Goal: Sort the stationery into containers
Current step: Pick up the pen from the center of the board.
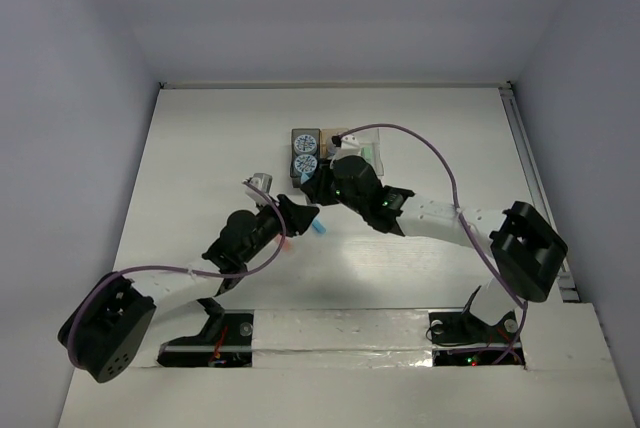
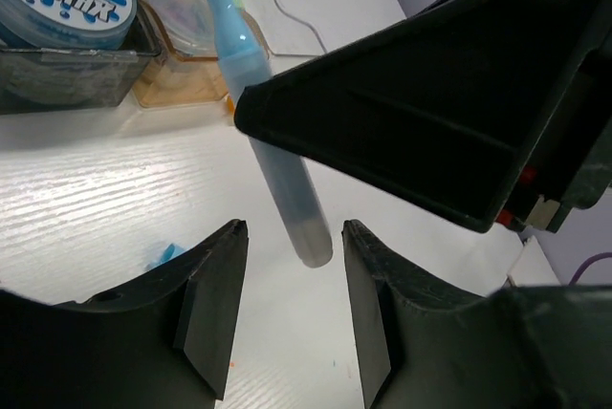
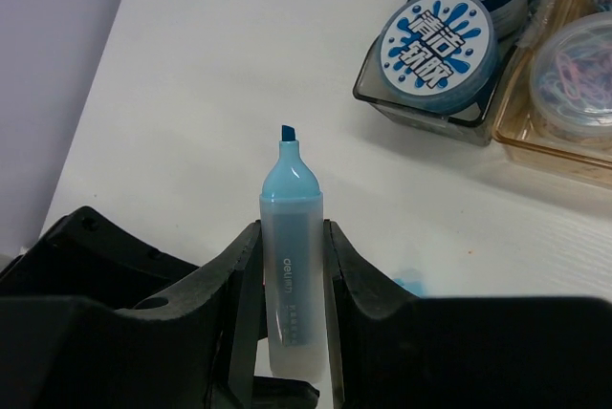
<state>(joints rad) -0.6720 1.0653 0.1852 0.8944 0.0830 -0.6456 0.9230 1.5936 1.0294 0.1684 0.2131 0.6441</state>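
Two round discs sit in the dark grey box, right wrist view shows the right gripper clamped on a light blue highlighter near that box — tip bare, left wrist view alone shows its butt end between the left gripper and its parted fingers, gaps either side, top view — both arms bent inward toward the box.

The highlighter is light blue plastic: a frosted, half-clear barrel with small printed lettering, a smoother neck and a darker felt-like tip. The fingers of the right gripper are matt black plastic with a faintly grainy face, as are those of the left gripper. The table is white, smooth, with a soft sheen and fine streaks. The dark grey box is smoky see-through plastic, the amber box clear and glossy. The 2 round discs carry glossy printed tops.
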